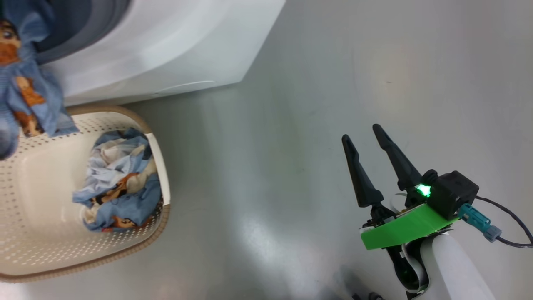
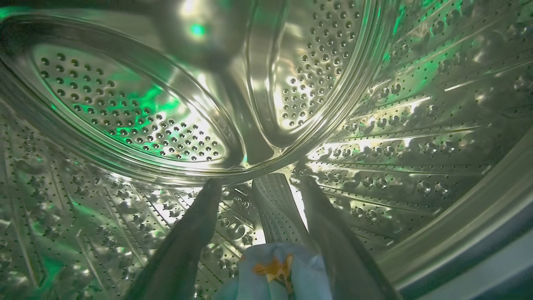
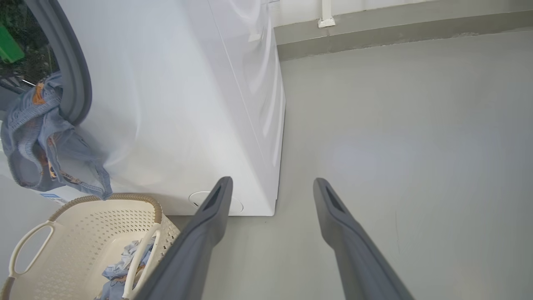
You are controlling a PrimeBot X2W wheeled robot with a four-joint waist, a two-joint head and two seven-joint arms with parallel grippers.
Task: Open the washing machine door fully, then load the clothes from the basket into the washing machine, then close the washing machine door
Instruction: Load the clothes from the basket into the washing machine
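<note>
We see the left pincer (image 2: 259, 181) reaching inside the washing machine (image 1: 166, 46), deep in its perforated steel drum (image 2: 125, 112). Its two fingers are spread apart, released. A pale blue garment (image 2: 279, 271) with an orange print lies low between them (whether it touches either finger we cannot tell). A blue piece (image 1: 29, 96) printed with fox faces hangs out of the washing machine's mouth, over the grey rubber ring (image 3: 77, 83) and down the white front. The basket (image 1: 41, 250) stands on the floor (image 1: 291, 104) just in front of the washing machine, directly below that hanging piece. It holds a crumpled heap of clothes (image 1: 120, 183) in blue, pale blue and cream. The right pincer (image 1: 362, 133) hovers over bare floor, well apart from the washing machine and out past its front corner, its fingers wide and grasping nothing.
</note>
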